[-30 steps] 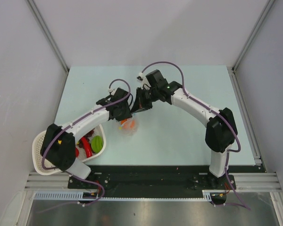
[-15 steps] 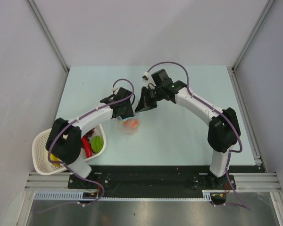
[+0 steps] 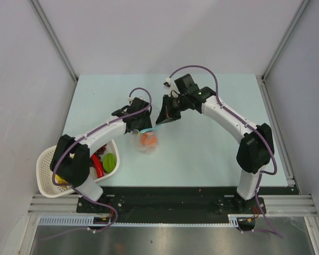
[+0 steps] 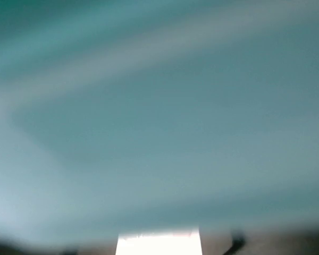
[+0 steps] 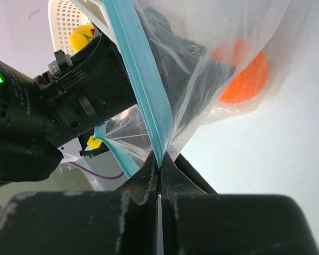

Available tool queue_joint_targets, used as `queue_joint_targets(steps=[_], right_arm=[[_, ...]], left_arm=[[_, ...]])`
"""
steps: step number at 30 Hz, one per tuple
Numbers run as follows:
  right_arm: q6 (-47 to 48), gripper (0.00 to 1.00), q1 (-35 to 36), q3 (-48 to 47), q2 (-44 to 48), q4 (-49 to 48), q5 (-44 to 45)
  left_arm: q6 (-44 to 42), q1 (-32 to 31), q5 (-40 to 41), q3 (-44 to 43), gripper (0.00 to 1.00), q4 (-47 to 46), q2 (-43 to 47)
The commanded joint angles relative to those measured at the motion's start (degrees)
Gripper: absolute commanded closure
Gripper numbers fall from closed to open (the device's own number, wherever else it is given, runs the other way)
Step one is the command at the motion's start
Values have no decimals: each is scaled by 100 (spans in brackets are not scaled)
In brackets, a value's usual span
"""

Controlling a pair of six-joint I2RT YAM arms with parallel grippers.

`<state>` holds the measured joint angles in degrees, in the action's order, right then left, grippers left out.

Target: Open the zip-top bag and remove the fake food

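The zip-top bag (image 3: 147,142) lies on the table between the two arms, clear and crinkly, with an orange ball (image 3: 148,139) of fake food inside. My right gripper (image 5: 160,159) is shut on one side of the bag's teal zip strip (image 5: 143,90) and holds it up; the orange ball (image 5: 245,74) shows through the plastic. From above, the right gripper (image 3: 162,120) sits just right of the bag's mouth. My left gripper (image 3: 139,126) is at the mouth's left side, its fingers hidden. The left wrist view is only a teal blur.
A white mesh basket (image 3: 47,178) stands at the near left beside the left arm's base. It holds a green oval (image 3: 109,162), a red piece (image 3: 97,166) and a yellow piece (image 3: 60,180). Grey walls close in the table's back and sides.
The right gripper has pulled up and to the right, away from the left one, and the teal strip now stretches between them. The left gripper shifted slightly to the right.
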<state>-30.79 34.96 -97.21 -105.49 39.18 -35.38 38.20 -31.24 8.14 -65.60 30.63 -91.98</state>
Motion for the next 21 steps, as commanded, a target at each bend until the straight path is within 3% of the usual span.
queue_joint_targets(steps=[1,9,21], right_arm=[[213,100,-68,-71,450,292,48],[319,100,-288,97,697,432,84],[64,100,-376,536,881,37,-154]], left_arm=[[-146,-31,-155,91,50,144,251],[-181,-48,-41,197,62,215,374],[-532,-356,-911,57,44,-31,-231]])
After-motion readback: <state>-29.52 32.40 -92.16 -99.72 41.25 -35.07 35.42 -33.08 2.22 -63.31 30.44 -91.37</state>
